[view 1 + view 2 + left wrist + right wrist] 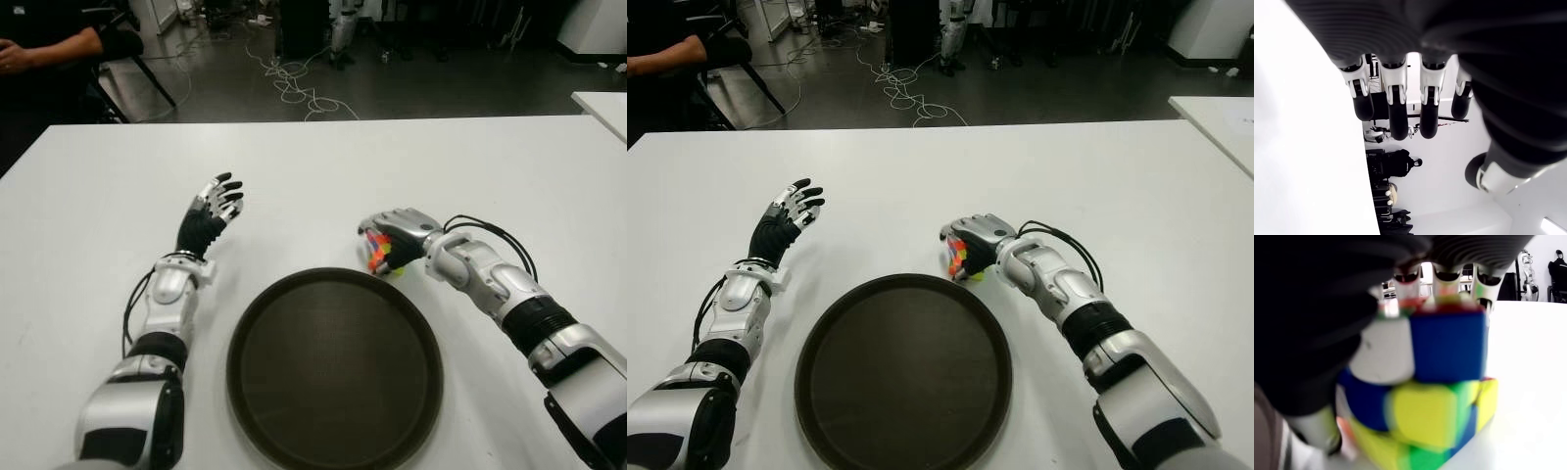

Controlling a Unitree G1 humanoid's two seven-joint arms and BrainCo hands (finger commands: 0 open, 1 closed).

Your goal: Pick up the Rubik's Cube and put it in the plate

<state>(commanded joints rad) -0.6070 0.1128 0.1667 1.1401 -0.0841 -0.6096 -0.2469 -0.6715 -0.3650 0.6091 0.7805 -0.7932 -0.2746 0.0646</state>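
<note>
This is a robotics lab or workshop. Beyond the white table (411, 166) at the top of the frame lies a dark bare floor (441, 88) with loose white cables (294, 83) tangled at upper centre. The legs of another humanoid robot (343, 29) stand at the top middle. A second white table (602, 103) shows at the right edge, and a seated person's arm (49, 49) shows in the upper left corner.
</note>
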